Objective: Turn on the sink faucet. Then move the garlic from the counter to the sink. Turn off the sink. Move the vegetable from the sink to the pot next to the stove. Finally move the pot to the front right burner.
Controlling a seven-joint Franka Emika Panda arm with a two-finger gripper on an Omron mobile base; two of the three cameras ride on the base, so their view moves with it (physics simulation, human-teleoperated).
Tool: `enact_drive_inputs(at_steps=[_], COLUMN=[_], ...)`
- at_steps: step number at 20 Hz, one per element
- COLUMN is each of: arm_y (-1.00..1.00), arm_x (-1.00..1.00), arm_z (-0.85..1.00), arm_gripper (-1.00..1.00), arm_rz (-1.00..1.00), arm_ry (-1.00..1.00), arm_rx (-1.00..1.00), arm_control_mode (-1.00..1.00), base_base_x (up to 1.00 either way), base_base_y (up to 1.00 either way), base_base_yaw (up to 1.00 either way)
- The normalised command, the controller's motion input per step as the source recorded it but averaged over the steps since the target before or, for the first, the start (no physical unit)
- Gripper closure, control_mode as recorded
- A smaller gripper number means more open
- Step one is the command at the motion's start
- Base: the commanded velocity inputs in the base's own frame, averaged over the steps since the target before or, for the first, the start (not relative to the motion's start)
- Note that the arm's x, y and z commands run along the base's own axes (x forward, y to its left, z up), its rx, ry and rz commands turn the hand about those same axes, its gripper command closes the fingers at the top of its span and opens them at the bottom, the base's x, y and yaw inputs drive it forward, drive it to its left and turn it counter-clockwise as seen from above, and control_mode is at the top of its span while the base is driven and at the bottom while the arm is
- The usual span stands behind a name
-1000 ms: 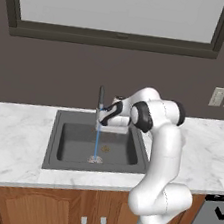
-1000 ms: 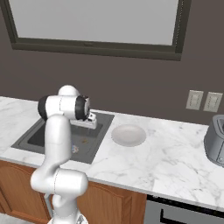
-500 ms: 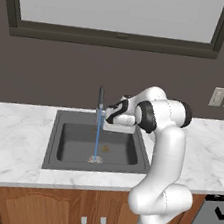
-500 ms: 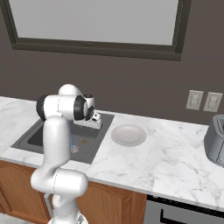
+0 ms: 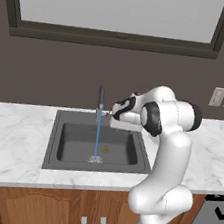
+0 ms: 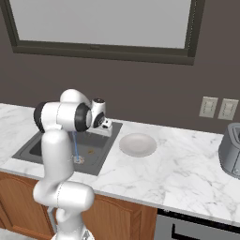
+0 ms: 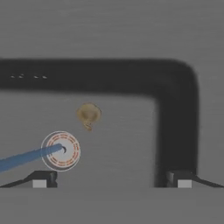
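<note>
1. Dark grey wall and a wide window back the white marble counter (image 5: 14, 140); set into it we see the sink (image 5: 96, 166), with the dishwasher edge low at the far right.
2. Garlic (image 7: 89, 114) already lies on the basin floor, near the round drain (image 7: 61, 151) and apart from it; in the left base view it is a small tan speck (image 5: 106, 148) just right of where the stream lands.
3. Water (image 5: 98, 137) falls in a thin blue line from the sink faucet (image 5: 101, 100) onto the drain, so the tap is on.
4. We find our gripper (image 7: 111, 180) above the basin, looking straight down, its two dark tips wide apart and holding nothing; from the left it (image 5: 112, 118) hangs just right of the faucet.
5. We judge that turning the tap on and placing the garlic are done, and shutting off the water is the step in hand.
6. Next, we think, the hand must go to the faucet's side lever and push it closed, which calls for a careful approach beside the slim neck.
7. Farther out, a pale plate (image 6: 138, 144) rests on the marble right of the sink.
</note>
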Motion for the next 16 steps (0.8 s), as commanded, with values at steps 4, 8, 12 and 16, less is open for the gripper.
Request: enact_drive_inputs(at_steps=[4,8,12,16], arm_y=[-0.03,-0.01,-0.02,-0.01], arm_x=[-0.16,-0.1,-0.09,-0.11], arm_z=[0.56,0.4,0.28,0.23], arm_gripper=[-1.0,-1.0,-1.0,-1.0], arm_rz=[0.0,0.0,0.03,0.07], arm_ry=[-0.09,-0.1,-0.14,-0.2], arm_rx=[0.02,0.03,0.06,0.06], arm_control_mode=[-1.0,-1.0,-1.0,-1.0], base_base_x=[0.0,0.0,0.0,0.0], base_base_y=[0.0,0.0,0.0,0.0], base_base_yaw=[0.0,0.0,0.0,0.0])
